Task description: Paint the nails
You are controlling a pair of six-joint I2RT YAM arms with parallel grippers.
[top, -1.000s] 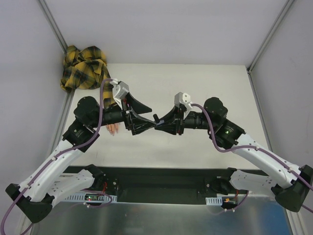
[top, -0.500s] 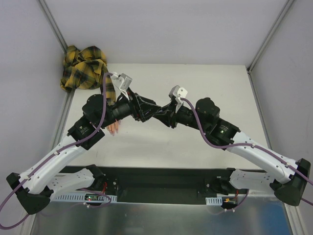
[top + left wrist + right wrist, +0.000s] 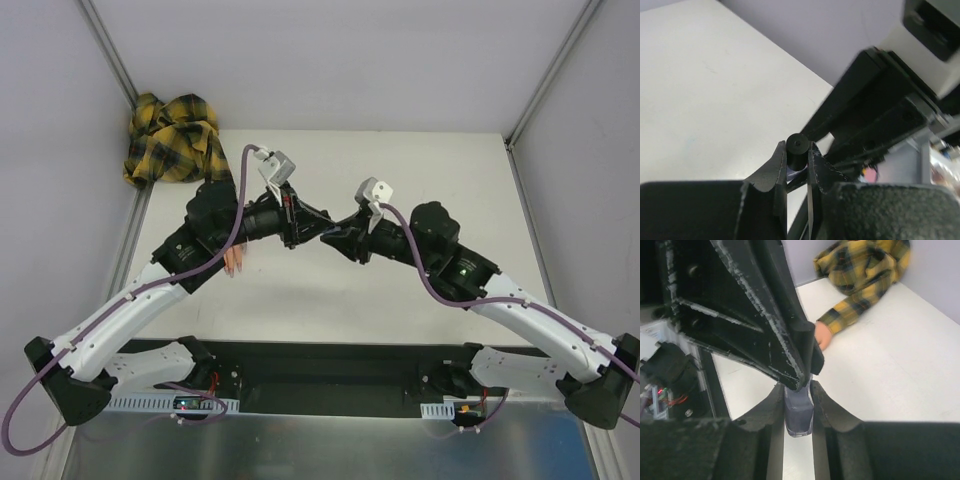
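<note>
Room first. White table is boxed by walls on the L, R and far sides, w/ metal posts at both far corners. We see open top across the R half and along the far strip behind the arms. L side is tight: the L arm runs over the L edge zone. The plaid sleeve is heaped in the far-L corner, spilling past the table edge against the wall.

Both grippers meet nr table ctr, above the surface, tips pointing at each other.
- L gripper: fingers nearly together, clamped on the black cap from both sides.
- R gripper: narrow gap filled by the purple bottle, pads touching its sides.
- Cap sits in line w/ bottle. Whether it's screwed on or loose we can't tell.

The fake hand lies on the table nr the L edge, L of the grippers and apart from them, partly under the L arm. Its long axis runs far-to-near: sleeve end twd the far-L corner, fingers twd the near edge. The nails are at the near tips of those fingers, too small from the top view for us to resolve. In the R wrist view only a bit of flesh-coloured hand shows, beside the L gripper's finger, and the fingertips are hidden there.
</note>
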